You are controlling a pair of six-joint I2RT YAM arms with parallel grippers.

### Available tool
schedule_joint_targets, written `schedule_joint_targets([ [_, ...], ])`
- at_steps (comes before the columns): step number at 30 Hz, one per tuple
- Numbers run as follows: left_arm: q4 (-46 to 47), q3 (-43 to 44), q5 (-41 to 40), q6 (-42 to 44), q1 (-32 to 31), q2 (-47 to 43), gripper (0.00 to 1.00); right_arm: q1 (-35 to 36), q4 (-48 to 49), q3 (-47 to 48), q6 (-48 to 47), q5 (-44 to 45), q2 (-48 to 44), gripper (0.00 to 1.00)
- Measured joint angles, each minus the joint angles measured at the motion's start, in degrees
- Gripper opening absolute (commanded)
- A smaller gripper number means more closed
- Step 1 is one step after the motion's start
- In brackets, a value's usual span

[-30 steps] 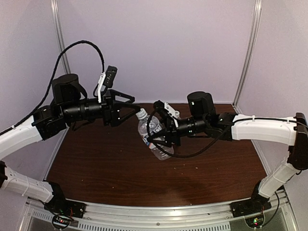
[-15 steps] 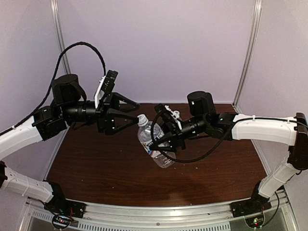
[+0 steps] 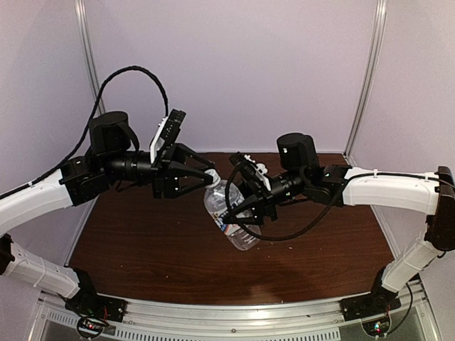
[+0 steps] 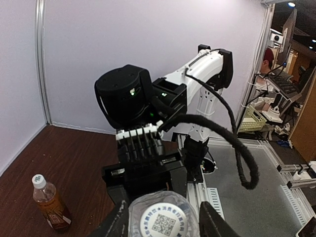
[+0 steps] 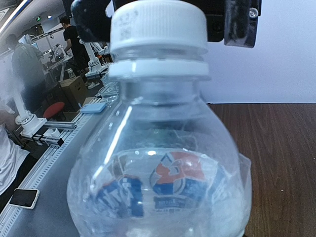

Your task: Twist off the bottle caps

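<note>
Top: right gripper clamped across the clear bottle body, holding it tilted above the table. Its cap sits between the left gripper tips; can't tell whether they grip it.
Left wrist: cap centred between both fingers. The amber bottle stands well off to the side, capped.
Right wrist: cap small and stiff, so grip there. Body is thin and slick and will likely buckle or spin.
</note>
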Motion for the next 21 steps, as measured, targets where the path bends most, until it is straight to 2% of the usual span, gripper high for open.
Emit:
schedule_joint_targets([
  [7,0.28,0.0,0.96,-0.02,0.0,0.98,0.35,0.0,0.0,0.07,0.0,-0.07,0.0,0.46],
  [15,0.33,0.0,0.72,-0.87,0.17,1.22,0.19,0.0,-0.28,0.26,-0.22,2.23,0.0,0.45],
  [19,0.63,0.0,-3.58,-3.52,0.61,1.2,0.13,0.0,-1.44,1.31,-0.7,7.69,-0.02,0.46],
  [21,0.48,0.07,-8.5,-6.36,0.7,1.22,0.11,-0.11,-1.99,1.77,-0.66,11.74,-0.02,0.46],
])
